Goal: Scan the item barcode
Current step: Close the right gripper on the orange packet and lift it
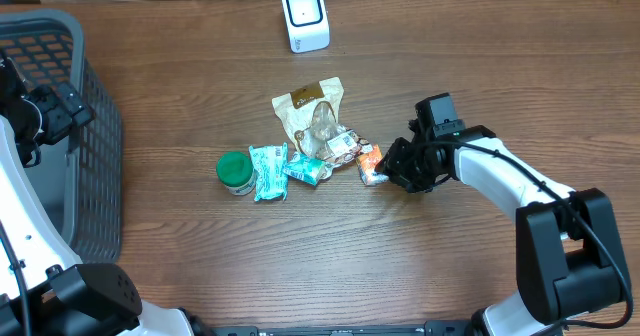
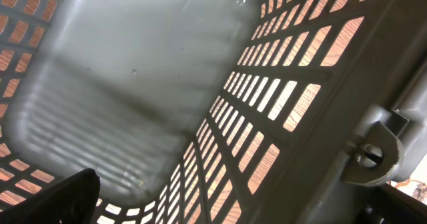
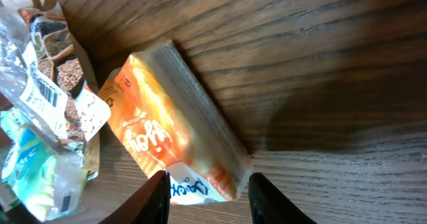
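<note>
**Right claw straddles the orange packet; left claw wide over the basket**

The orange packet (image 1: 370, 163) lies flat on the desk (image 1: 480, 66) at the 3 o'clock end of a small heap of goods near the desk's middle. In the right wrist view its long side runs from 11 o'clock to 5 o'clock, and its white-printed end points at the camera.

The right claw (image 3: 207, 184) reaches in from 4 o'clock and is set at a middling gap. One of its fingers (image 3: 157, 197) stands on each side of that white end, close against the packet. I cannot tell whether the pads press on it or only flank it.

At 9 o'clock from the packet sits the rest of the heap. There is a clear wrapper with a barcode label (image 3: 40, 94), two teal packets (image 1: 268, 171) and a green-lidded jar (image 1: 235, 171) at the far 9 o'clock end. A cream and brown pouch (image 1: 310, 106) lies at 12 o'clock of the heap.

The white scanner (image 1: 304, 16) stands at the desk's 12 o'clock edge, well apart from the heap.

The grey basket (image 1: 95, 146) fills the 9 o'clock side. The left claw (image 1: 55, 114) hangs over it with its jaws spread wide. Its wrist camera shows only the basket's slotted wall and pale floor between them.
</note>
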Robot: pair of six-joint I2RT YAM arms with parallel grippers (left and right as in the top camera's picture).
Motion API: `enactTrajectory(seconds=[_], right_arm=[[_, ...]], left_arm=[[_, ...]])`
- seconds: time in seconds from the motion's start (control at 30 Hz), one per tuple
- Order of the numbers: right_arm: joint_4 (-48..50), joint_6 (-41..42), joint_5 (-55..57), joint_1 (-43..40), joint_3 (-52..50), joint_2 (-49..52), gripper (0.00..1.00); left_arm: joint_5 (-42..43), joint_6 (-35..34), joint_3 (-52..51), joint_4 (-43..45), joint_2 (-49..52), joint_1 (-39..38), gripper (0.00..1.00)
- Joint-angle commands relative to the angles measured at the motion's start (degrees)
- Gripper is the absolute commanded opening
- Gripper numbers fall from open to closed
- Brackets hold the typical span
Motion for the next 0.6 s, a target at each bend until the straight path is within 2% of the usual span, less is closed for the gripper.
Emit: enactTrajectory(seconds=[0.0, 0.57], right_arm=[[0.33, 0.17, 2.45, 0.24, -0.42, -1.49, 0.4], [1.03, 0.17, 3.78, 3.34, -0.42, -1.09, 0.39]], left_arm=[[-0.59, 1.27, -0.24, 0.02, 0.68, 0.35, 1.0], [-0.59, 1.27, -0.24, 0.02, 0.68, 0.35, 1.0]])
